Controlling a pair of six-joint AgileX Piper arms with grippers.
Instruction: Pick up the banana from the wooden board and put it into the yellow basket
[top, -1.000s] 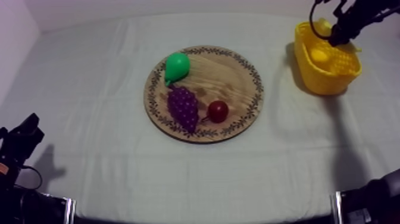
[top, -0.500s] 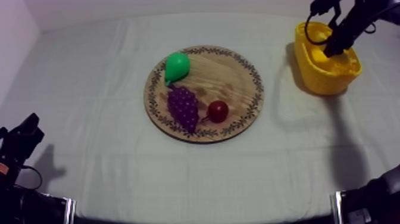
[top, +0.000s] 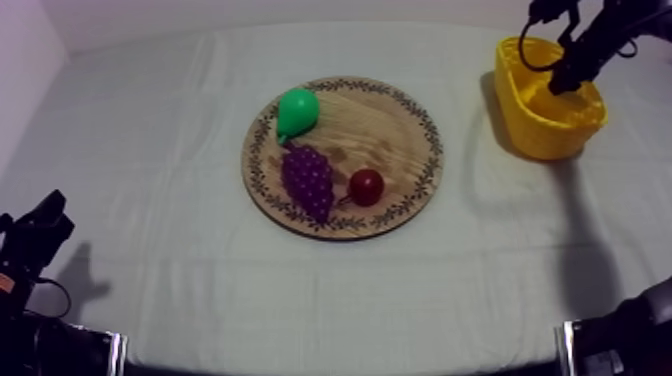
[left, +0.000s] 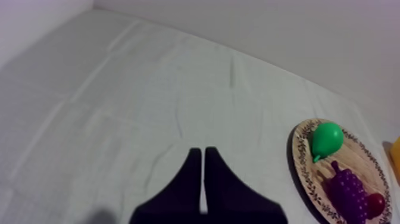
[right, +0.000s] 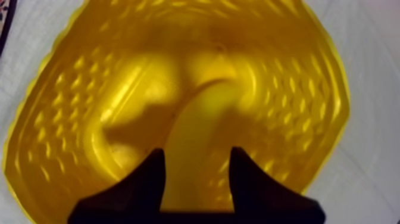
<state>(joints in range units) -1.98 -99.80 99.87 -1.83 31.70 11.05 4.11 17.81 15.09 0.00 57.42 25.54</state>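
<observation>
The banana (right: 199, 119) lies down inside the yellow basket (right: 286, 89), and my right gripper (right: 196, 156) is partly open over it, a black finger to each side. From above, that gripper (top: 563, 82) reaches into the basket (top: 530, 125) at the table's far right. On the round wooden board (top: 400, 115) at the middle lie a green pear (top: 297, 111), purple grapes (top: 308, 180) and a small red fruit (top: 366, 186). My left gripper (top: 45, 225) rests low at the left, far from the board, its fingers together in a narrow wedge (left: 203, 179).
Bare cloth (left: 119, 107) stretches ahead of the left gripper, with the board's rim (left: 296, 152), the pear (left: 327, 138) and the grapes (left: 347, 190) beyond it. Black arm parts (top: 620, 340) sit at the near right edge.
My right gripper has gone lower into the basket with the banana, then shifted slightly right. The left arm and the fruit on the board have not moved.
</observation>
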